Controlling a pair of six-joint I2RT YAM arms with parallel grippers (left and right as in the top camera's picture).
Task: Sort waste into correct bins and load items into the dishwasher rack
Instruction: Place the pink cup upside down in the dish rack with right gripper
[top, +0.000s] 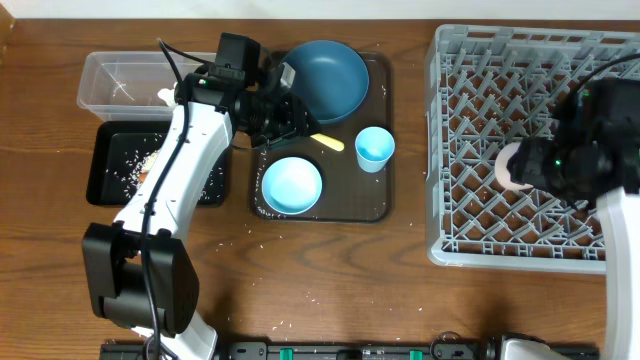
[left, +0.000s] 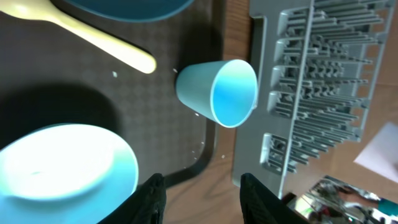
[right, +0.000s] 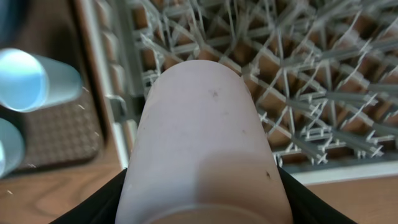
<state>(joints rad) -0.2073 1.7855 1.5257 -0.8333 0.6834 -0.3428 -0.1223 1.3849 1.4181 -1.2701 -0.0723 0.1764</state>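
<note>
Over the dishwasher rack (top: 437, 150), pink cup (right: 205, 124) tight in the grasp of the right pincer (right: 202, 183).

Two arms of mine: white shells, black joints.

My left arm (top: 175, 170) is one long white link with a thin black cable (top: 165, 150) trailing along it, a boxy black base joint (top: 135, 275) at one end and a chunky black wrist block (top: 240, 60) at the other. The left pincer (left: 205, 199) has two matte black fingers (left: 152, 199) with rounded tips. My right arm (top: 625, 250) wears the same white shell, and its black wrist carries a small green light (top: 555, 160). Of the right pincer (right: 202, 199) only dark finger edges show.
</note>
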